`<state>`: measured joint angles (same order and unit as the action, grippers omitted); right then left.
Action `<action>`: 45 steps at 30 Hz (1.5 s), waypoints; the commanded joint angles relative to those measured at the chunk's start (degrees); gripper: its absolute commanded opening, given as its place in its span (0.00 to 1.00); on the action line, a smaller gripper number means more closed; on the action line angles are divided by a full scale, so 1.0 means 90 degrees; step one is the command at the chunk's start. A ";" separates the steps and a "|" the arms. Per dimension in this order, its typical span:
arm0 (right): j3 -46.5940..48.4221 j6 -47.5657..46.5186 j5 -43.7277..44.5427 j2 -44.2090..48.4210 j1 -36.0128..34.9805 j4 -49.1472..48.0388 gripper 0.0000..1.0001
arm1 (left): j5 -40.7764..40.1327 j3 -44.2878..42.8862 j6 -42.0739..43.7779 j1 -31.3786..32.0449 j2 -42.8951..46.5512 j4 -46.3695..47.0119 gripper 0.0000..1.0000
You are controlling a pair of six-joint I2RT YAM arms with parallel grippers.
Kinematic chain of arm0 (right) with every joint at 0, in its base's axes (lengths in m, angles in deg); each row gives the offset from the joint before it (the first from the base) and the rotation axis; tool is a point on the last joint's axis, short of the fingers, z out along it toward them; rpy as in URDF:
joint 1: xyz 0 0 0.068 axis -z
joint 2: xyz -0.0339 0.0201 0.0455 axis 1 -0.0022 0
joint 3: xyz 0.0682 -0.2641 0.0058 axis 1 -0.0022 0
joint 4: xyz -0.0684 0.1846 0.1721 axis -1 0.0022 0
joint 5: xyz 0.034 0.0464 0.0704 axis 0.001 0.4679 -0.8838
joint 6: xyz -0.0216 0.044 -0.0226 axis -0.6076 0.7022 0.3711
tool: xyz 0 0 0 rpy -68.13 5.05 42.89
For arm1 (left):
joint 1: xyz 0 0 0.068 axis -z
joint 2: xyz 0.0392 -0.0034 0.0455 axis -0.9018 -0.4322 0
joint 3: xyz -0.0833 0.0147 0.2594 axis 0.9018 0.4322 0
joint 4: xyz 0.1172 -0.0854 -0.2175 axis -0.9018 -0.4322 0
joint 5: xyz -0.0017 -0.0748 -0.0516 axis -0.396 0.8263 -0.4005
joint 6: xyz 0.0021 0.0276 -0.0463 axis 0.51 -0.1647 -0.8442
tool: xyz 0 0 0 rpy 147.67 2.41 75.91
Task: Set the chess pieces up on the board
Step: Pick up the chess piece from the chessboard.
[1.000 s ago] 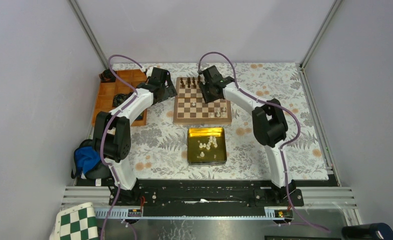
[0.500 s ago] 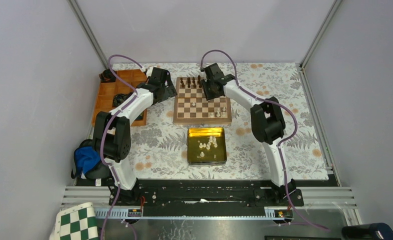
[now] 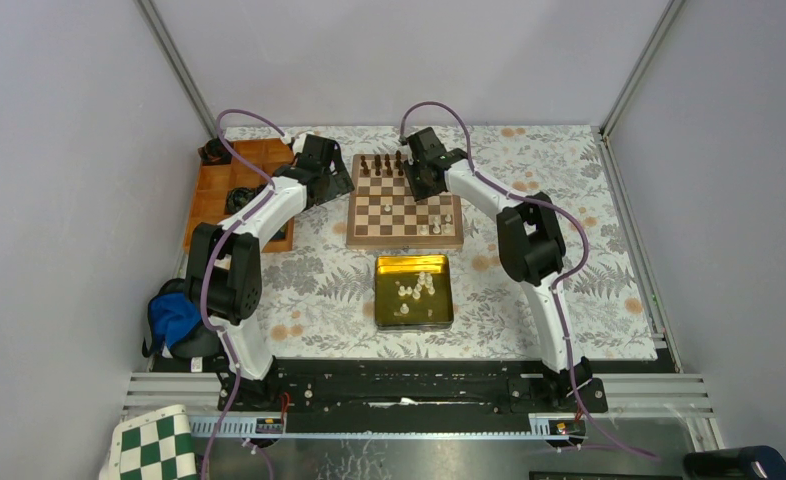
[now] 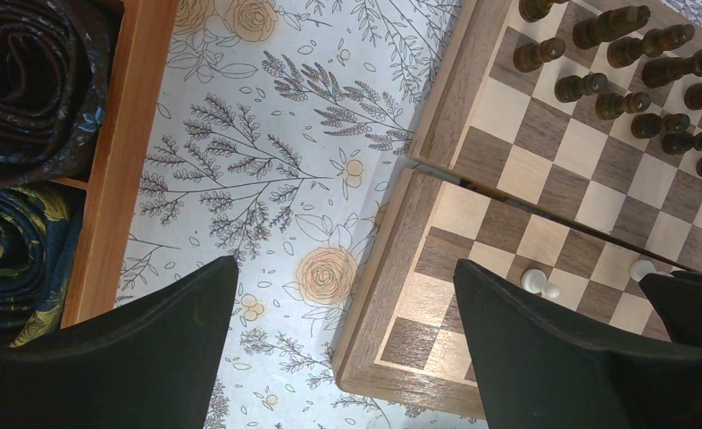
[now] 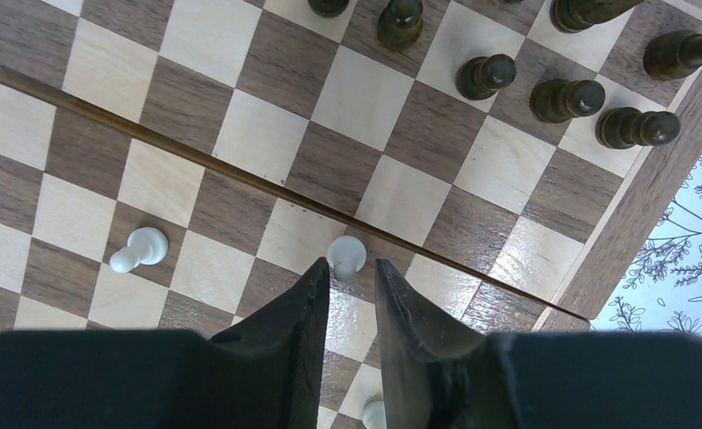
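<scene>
Floral-cloth worktop, grey walls round it. Board sits at far-edge ctr. Right end effector is over board's far half, fingers barely parted, gripping nothing. A cream pawn stands right at its tips. Left end effector is spread wide by board's left rim. Vs 1 s ago: right elbow shifted left, left arm unchanged.

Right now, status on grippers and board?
Left gripper open, empty, over left rim of board. Right gripper nearly shut at a white pawn, grip unclear. More white pieces in tin.
</scene>
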<state>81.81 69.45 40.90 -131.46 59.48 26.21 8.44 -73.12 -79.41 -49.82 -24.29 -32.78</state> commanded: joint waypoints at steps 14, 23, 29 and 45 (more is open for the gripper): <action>0.0282 -0.0136 -0.0190 -0.0101 0.0076 -0.0066 0.21 | 0.0028 -0.0060 0.0006 -0.0027 -0.0008 0.0039 0.99; 0.0165 -0.0170 -0.0200 -0.0035 0.0077 -0.0063 0.12 | 0.0023 -0.0065 0.0004 -0.0027 -0.0017 0.0045 0.99; -0.0085 -0.0161 -0.0198 0.0192 0.0079 -0.0093 0.11 | 0.0014 -0.0051 0.0005 -0.0027 -0.0004 0.0047 0.99; -0.0830 -0.0084 -0.0279 0.0941 0.0068 -0.0116 0.10 | 0.0034 -0.0006 -0.0003 -0.0033 0.0059 0.0046 0.99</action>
<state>75.29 68.86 39.55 -128.18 59.94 24.60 8.46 -73.12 -79.39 -49.82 -24.29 -32.78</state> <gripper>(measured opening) 0.156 0.989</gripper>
